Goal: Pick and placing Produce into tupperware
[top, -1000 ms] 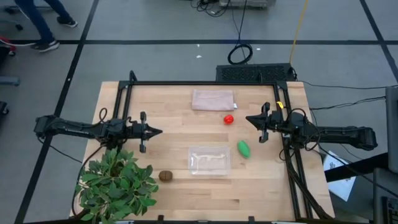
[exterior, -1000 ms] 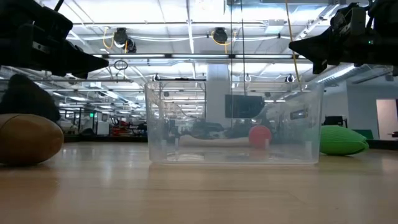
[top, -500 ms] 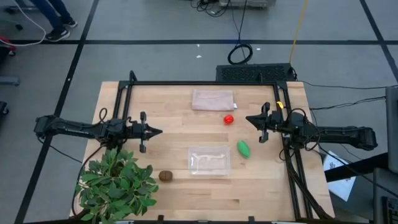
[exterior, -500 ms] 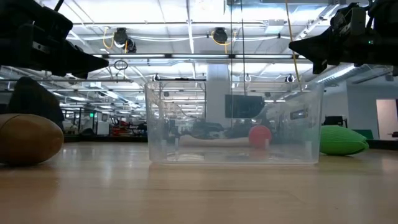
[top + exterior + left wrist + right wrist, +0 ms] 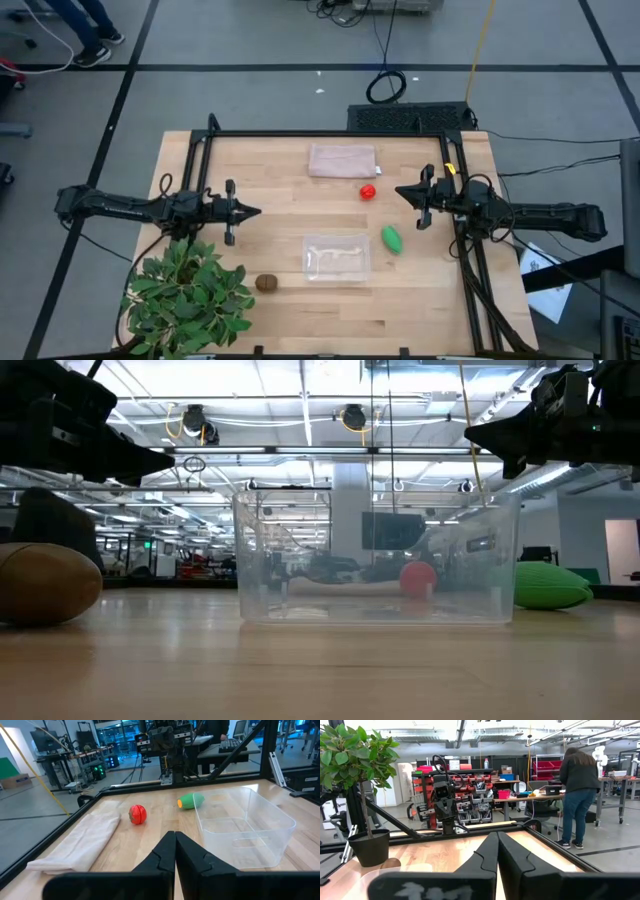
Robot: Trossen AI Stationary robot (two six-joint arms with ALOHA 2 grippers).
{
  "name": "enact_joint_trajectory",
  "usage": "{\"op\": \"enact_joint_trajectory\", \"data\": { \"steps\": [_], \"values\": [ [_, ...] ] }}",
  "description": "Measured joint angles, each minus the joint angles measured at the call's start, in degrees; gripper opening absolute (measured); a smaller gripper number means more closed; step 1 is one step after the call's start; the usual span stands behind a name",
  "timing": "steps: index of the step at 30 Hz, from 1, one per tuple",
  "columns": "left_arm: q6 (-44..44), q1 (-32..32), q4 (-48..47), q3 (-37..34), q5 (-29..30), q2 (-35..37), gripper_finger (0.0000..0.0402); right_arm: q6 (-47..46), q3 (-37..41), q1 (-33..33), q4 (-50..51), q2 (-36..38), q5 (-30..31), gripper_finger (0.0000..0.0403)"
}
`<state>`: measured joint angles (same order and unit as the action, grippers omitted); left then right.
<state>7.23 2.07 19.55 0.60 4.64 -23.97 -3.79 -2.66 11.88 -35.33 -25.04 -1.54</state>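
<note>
**Both arms idle, produce outside the tupperware**

Nothing on the table has shifted since a second ago; only the person's feet at the far left floor have moved.

High view: the left gripper (image 5: 255, 211) hovers over the left side, jaws clenched on nothing; the right gripper (image 5: 402, 191) hovers at the right, likewise clenched and empty. The clear tupperware (image 5: 337, 257) sits near centre, open wood on all sides. The green oval (image 5: 391, 239) lies just right of it, the red fruit (image 5: 368, 191) farther back beside the beige cloth (image 5: 342, 160), the kiwi (image 5: 266, 283) to its left against the potted plant (image 5: 187, 295), whose leaves overhang the near-left edge.

Low view: the kiwi is cut off at the left border; the red fruit shows only through the container wall.

Left wrist view: the kiwi is out of sight.

Right wrist view: the kiwi sits partly behind the tupperware; a person stands at a far bench.
</note>
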Motion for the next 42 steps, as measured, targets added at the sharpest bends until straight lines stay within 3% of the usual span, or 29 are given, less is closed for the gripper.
{"op": "enact_joint_trajectory", "data": {
  "steps": [26, 42],
  "values": [
    [-0.4, 0.0, 1.0, 0.0, -0.4, 0.0, 0.0012, 0.0, 0.0, 0.0, 0.0, 0.0, 0.0, 0.0],
    [-5.2, 0.0, 4.2, 0.0, -2.2, 0.0, 0.0012, 0.0, 0.0, 0.0, -0.4, 0.0, 0.0, 0.0]
  ]
}}
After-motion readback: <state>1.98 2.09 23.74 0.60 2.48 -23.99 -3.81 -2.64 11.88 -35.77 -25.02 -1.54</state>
